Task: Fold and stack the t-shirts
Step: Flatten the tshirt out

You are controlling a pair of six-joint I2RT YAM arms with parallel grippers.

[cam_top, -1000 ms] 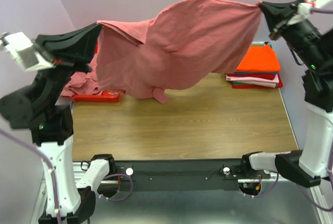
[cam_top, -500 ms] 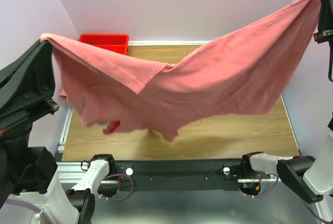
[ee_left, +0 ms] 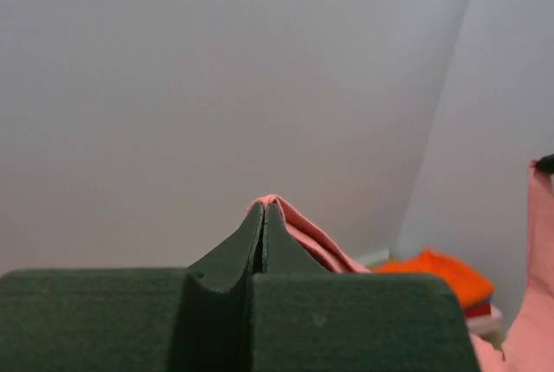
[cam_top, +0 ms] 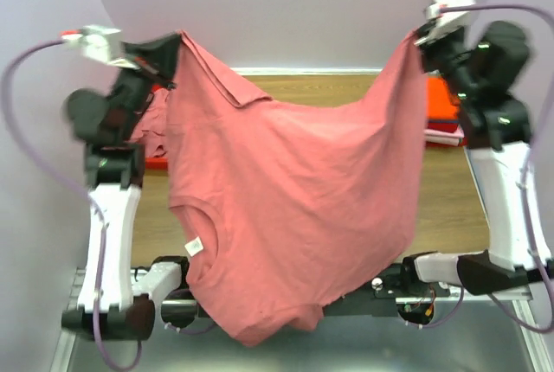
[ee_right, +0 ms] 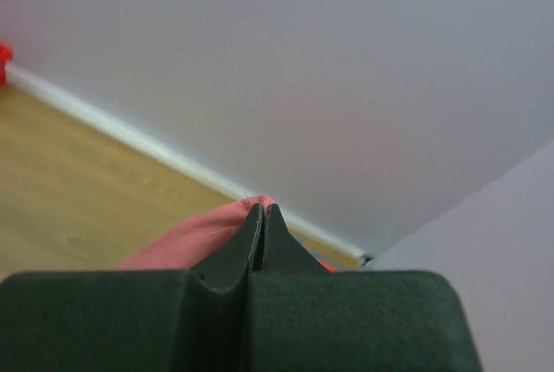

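The rose-pink t-shirt (cam_top: 286, 208) hung in the air above the table (cam_top: 450, 216), strung between the two arms, its neck opening and white neck tag (cam_top: 194, 245) low on the left and its lowest fold drooping in front of the base rail (cam_top: 381, 290) at the near edge. The left gripper (cam_top: 173, 43) was clenched on one top corner of the cloth and the right gripper (cam_top: 417, 39) was clenched on the other; both wrist views showed only a thin pinch of fabric between closed jaws.

With so little cloth in each pinch, a sharp tug could probably pull a corner free. The sagging lower part might also catch on the rail or the arm bases, or land bunched and off the wood if lowered from here.

Half a second earlier the shirt was stretched wide and shallow, with the arms spread far apart. Now the arms stood closer together and the cloth hung long, hiding most of the table. The folded orange-topped stack (cam_top: 441, 99) showed at the right, the red bin (cam_top: 160, 162) at the left.
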